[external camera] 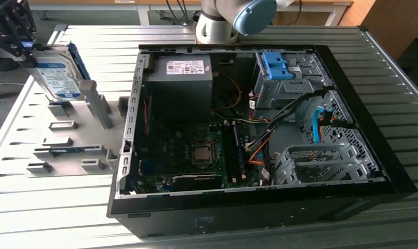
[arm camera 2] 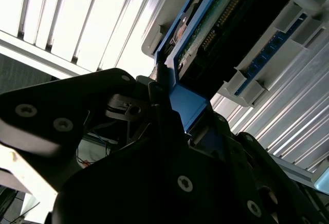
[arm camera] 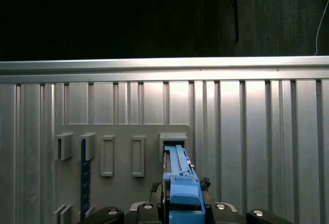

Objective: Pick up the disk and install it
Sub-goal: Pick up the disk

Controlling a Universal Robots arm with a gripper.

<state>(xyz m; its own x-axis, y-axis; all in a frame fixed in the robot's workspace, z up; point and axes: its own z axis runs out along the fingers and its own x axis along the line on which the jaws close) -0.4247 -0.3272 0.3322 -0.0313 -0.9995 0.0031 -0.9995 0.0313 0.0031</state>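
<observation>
pincer (external camera: 23, 47) clamped on the disk (external camera: 56, 78), gripping its blue carrier edge; disk hangs directly beneath the pincer, long axis running away from it, tilted; far end at a slot of the grey rack plate (external camera: 70, 150); open PC case (external camera: 264, 129) well apart from the pincer across the slatted worktop (external camera: 56, 218)

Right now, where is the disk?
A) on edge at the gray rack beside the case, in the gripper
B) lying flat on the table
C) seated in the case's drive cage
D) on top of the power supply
A: in the exterior view the disk stands on edge over the gray rack, outside the computer case, its blue carrier clamped by the gripper.
</observation>
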